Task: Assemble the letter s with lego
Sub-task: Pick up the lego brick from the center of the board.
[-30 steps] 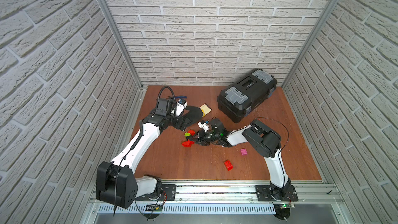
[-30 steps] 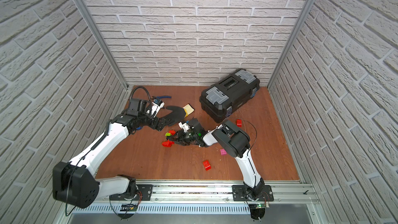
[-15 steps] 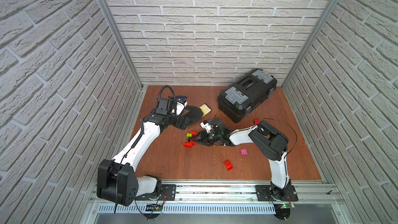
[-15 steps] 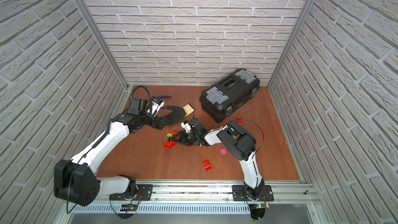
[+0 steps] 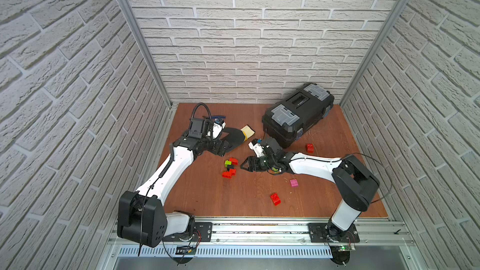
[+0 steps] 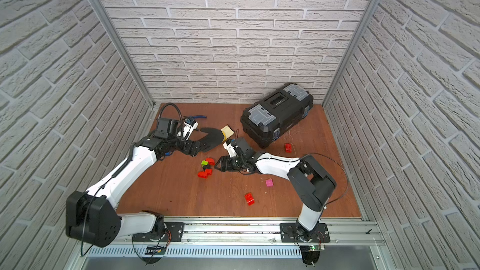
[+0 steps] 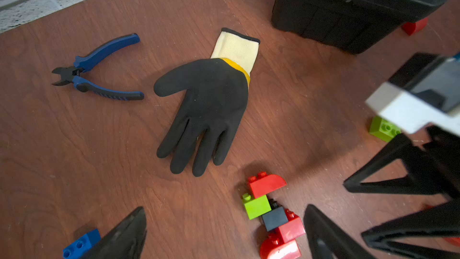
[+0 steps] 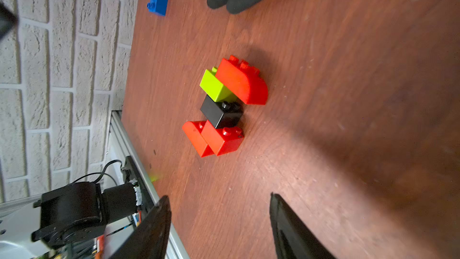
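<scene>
facing the lego cluster, the right gripper stood just short of it, jaws apart and empty, so the joined red, green and black bricks lay free on the table ahead of its tips. the left gripper hung spread wide just beside the same cluster, holding nothing, likely placed to steady it. a pink brick and a red brick lay back beside the right arm, probably the next pieces for the s.

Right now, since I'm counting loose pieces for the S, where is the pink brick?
In both top views the pink brick lies loose just rail-side of the right arm's forearm, with a red brick nearest, closer to the rail.
</scene>
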Controlling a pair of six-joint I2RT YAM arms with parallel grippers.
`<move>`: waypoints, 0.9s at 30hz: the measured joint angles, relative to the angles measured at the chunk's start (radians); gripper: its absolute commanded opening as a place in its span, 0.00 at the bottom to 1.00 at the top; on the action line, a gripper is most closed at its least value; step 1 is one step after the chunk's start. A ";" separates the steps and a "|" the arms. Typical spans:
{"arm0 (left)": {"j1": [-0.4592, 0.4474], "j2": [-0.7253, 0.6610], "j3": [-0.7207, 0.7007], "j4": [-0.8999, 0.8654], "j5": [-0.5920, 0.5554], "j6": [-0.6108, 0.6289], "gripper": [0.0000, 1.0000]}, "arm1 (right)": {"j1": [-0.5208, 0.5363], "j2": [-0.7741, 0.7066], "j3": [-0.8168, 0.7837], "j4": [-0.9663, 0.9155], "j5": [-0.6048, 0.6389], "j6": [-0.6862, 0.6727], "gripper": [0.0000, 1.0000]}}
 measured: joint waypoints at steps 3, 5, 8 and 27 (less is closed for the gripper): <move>-0.003 0.000 -0.005 0.001 0.010 -0.006 0.98 | -0.006 -0.069 0.006 -0.126 0.056 -0.090 0.67; -0.009 0.000 -0.009 0.003 0.016 -0.006 0.98 | -0.008 -0.105 0.010 -0.208 0.099 -0.145 0.68; -0.014 0.000 -0.020 0.015 0.025 -0.007 0.98 | -0.010 -0.156 0.010 -0.320 0.166 -0.204 0.69; -0.043 0.000 -0.098 0.146 0.106 -0.089 0.98 | 0.013 -0.331 -0.049 -0.639 0.363 -0.266 0.68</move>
